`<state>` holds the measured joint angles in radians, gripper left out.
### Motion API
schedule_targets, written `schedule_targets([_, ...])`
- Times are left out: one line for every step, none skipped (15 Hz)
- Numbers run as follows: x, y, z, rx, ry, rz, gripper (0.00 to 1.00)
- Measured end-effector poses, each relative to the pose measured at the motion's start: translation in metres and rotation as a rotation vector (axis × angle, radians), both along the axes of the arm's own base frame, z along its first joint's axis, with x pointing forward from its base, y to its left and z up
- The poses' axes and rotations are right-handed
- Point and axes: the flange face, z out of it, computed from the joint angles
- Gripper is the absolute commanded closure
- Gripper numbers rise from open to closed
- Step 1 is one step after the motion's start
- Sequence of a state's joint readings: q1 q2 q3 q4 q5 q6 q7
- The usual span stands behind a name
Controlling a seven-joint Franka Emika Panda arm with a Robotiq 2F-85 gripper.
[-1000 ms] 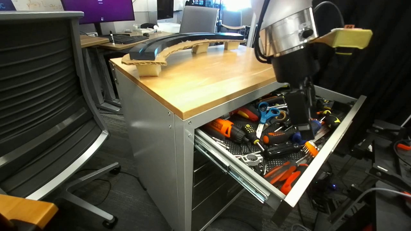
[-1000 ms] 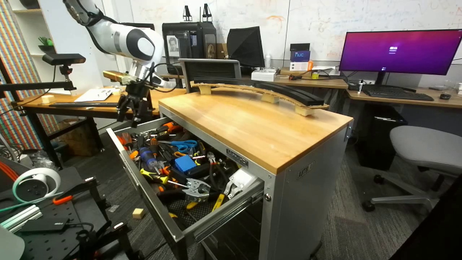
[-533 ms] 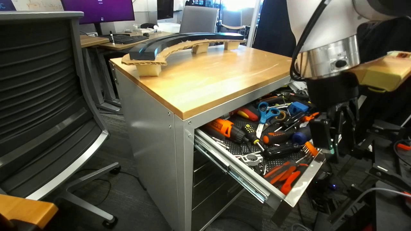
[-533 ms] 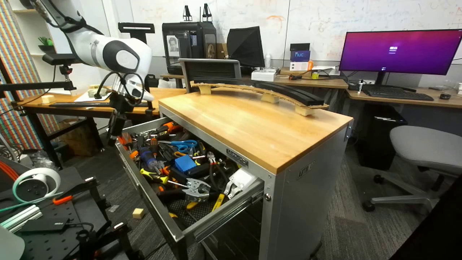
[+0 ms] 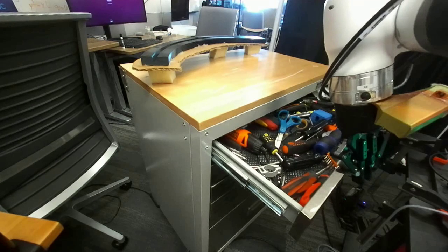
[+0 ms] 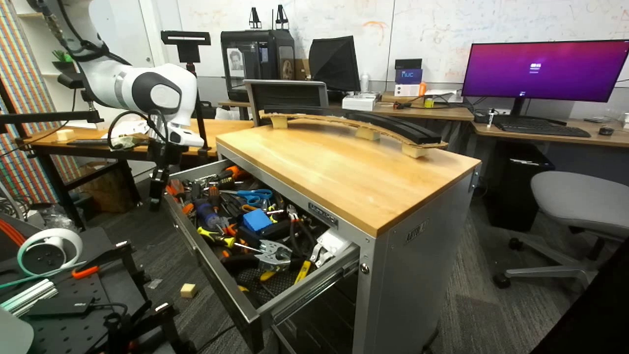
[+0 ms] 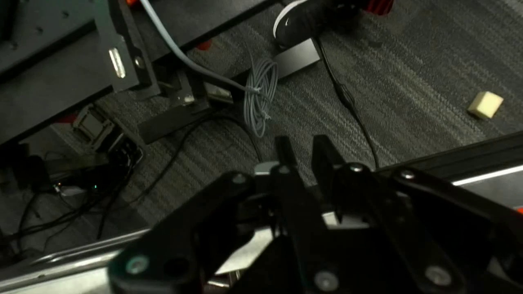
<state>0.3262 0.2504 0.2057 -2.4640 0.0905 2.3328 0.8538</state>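
A grey metal drawer (image 5: 323, 196) full of tools stands pulled out of the cabinet in both exterior views. Just outside its front panel (image 6: 211, 260), near one end, hangs my gripper (image 5: 362, 175), fingers pointing down. Whether it touches the panel I cannot make out. In the wrist view a narrow gap parts the gripper's (image 7: 303, 149) fingertips, with only carpet showing through. Inside the drawer lie blue scissors (image 5: 288, 120), an orange and black power tool (image 5: 245, 138), red-handled pliers (image 5: 304, 185) and a blue block (image 6: 257, 220).
On the wooden cabinet top (image 6: 319, 162) rests a curved black piece (image 6: 393, 125) over cardboard. A dark workbench (image 6: 98, 295) faces the drawer. The floor holds a foam cube (image 7: 486, 105) and a coiled cable (image 7: 261, 96). An office chair (image 5: 52, 105) stands beside the cabinet.
The arm has swung from above the drawer to outside its front panel and come lower. The fingers have drawn closer together. Over the last half second the drawer has slid slightly inward.
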Motion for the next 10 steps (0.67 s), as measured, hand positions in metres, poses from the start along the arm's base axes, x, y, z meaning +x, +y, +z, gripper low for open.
schedule_targets([0.002, 0.006, 0.001, -0.026, -0.041, 0.022, 0.99])
schedule_targets([0.004, 0.013, 0.003, -0.053, -0.084, 0.047, 0.97])
schedule_targets([0.007, 0.018, 0.004, -0.083, -0.122, 0.074, 0.95])
schedule_targets([0.010, 0.023, 0.005, -0.113, -0.160, 0.104, 0.95])
schedule_targets([0.014, 0.028, 0.005, -0.143, -0.198, 0.136, 0.93])
schedule_targets([0.019, 0.033, 0.005, -0.172, -0.237, 0.171, 0.94])
schedule_targets([0.025, 0.037, 0.004, -0.200, -0.275, 0.204, 0.92])
schedule_targets([0.031, 0.040, 0.003, -0.227, -0.313, 0.239, 0.92])
schedule_targets([0.038, 0.042, 0.002, -0.253, -0.351, 0.273, 0.93])
schedule_targets([0.045, 0.044, 0.001, -0.277, -0.385, 0.310, 0.94])
